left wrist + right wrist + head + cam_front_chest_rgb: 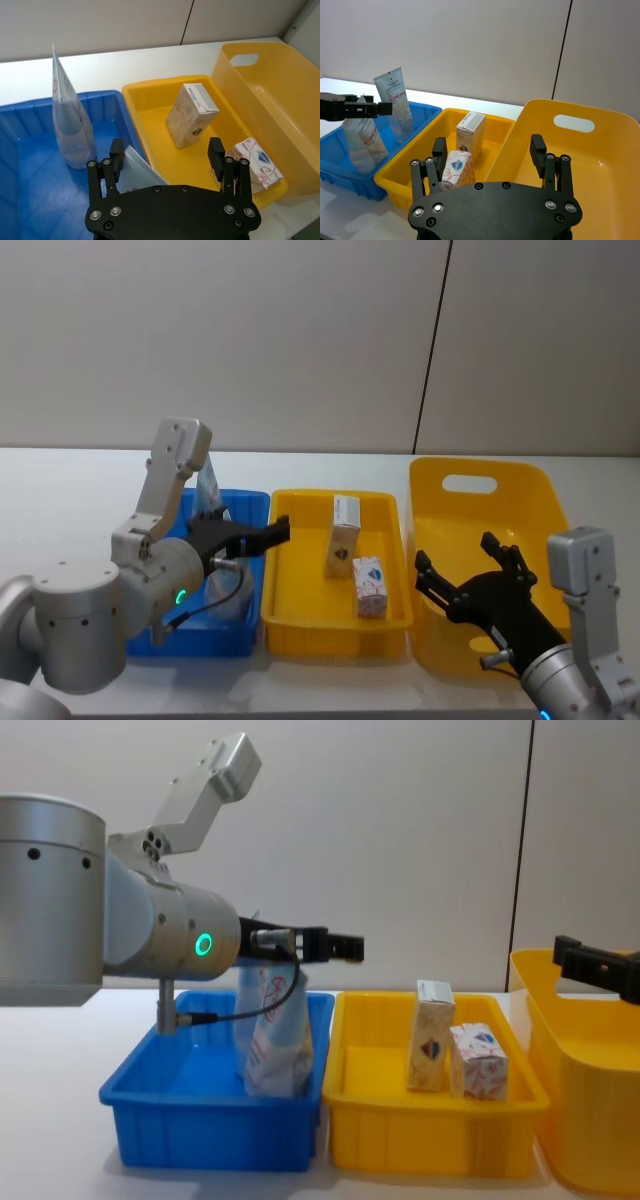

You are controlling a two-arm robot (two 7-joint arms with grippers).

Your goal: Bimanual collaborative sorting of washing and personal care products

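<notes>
"Head view first: what is made out on the counter [60,490]?"

"Three plastic bins are set in a row on the white counter. A blue bin [250,502] lies towards the left edge and a shallow yellow bin [330,635] in the middle. A deep yellow bin [545,490] with a handle slot lies towards the right edge. The left hand [255,540] is held above the wall between the blue bin and the shallow yellow bin, fingers spread wide, nothing gripped. The right hand [455,552] is held over the deep yellow bin, equally wide open and empty."

"And the products?"

"A tall beige carton [343,535] is stood upright in the shallow yellow bin. A squat white carton [369,586], patterned red and blue, is just beside it, nearer the counter's front edge. Much of the blue bin is covered there by the left arm. From the right wrist view a whitish squeeze tube [395,102] is seen standing in it, crimped end up, with a soft pale pouch [365,140] beside it. From the chest view the pouch is seen sagging close by the bin's right wall."

"The room?"

"A plain pale panelled wall [200,340], split by one dark vertical seam, is seen behind."
</notes>
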